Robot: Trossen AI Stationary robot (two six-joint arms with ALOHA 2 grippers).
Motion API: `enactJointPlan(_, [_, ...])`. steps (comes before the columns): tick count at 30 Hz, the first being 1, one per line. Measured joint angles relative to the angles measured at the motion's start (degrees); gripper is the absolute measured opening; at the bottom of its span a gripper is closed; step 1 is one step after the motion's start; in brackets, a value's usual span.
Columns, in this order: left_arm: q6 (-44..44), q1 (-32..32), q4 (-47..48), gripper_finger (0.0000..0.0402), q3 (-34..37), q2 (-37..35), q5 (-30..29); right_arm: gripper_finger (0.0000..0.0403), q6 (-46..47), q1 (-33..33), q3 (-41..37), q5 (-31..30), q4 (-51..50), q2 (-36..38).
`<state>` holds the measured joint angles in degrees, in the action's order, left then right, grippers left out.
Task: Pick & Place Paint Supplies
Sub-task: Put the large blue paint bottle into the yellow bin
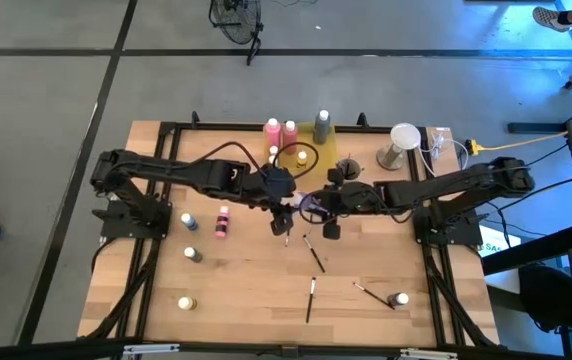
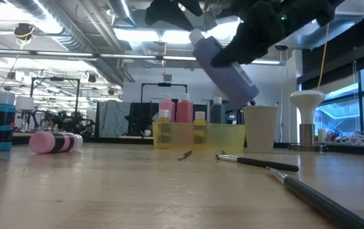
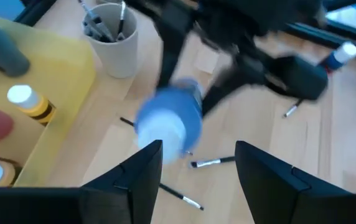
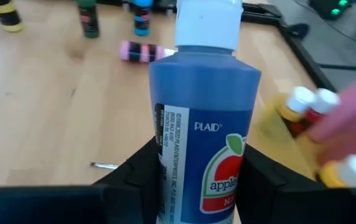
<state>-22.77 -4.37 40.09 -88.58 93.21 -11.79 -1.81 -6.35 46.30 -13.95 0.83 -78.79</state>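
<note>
A blue paint bottle [image 4: 206,106] with a white cap [image 2: 198,38] hangs high above the table's middle, and my right gripper [image 4: 196,158] is shut on it. My left gripper [image 3: 200,152] stands open just in front of the cap [image 3: 165,127], facing it from the table's left. In the high view the two grippers meet mid-table, left [image 1: 284,200] and right [image 1: 318,208]. Thin dark brushes [image 1: 316,260] lie flat on the wood toward the near edge. A pink bottle [image 1: 223,222] lies on its side at the left. My right gripper pinches the blue bottle's body between its two fingers, on the two sides of its lower half [image 4: 165,155]. The fingers come from the table's right, slanting down. The bottle is lifted clear and tilted, cap toward my left gripper and higher than its base [image 2: 249,95].
At the far edge a yellow tray [image 1: 301,155] holds pink bottles [image 1: 281,130] and a grey one [image 1: 323,125]. Beside it stand a cup with brushes [image 3: 112,37] and a white mushroom-shaped stand [image 1: 403,140]. Small bottles [image 1: 188,221] [image 1: 186,302] [image 1: 398,299] stand upright near the table's sides.
</note>
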Motion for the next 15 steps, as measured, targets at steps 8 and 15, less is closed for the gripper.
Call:
enactJointPlan(8, [7.01,0.01,3.44,0.0196,-0.04,-0.88,-7.83,0.0147,3.32,-0.24,0.0,-6.62,-10.83,9.55])
enactJointPlan(15, [7.87,0.01,10.21,0.0196,0.93,-0.84,-21.0,0.0149,4.39,-0.51,0.0,-9.57,-14.8,20.81])
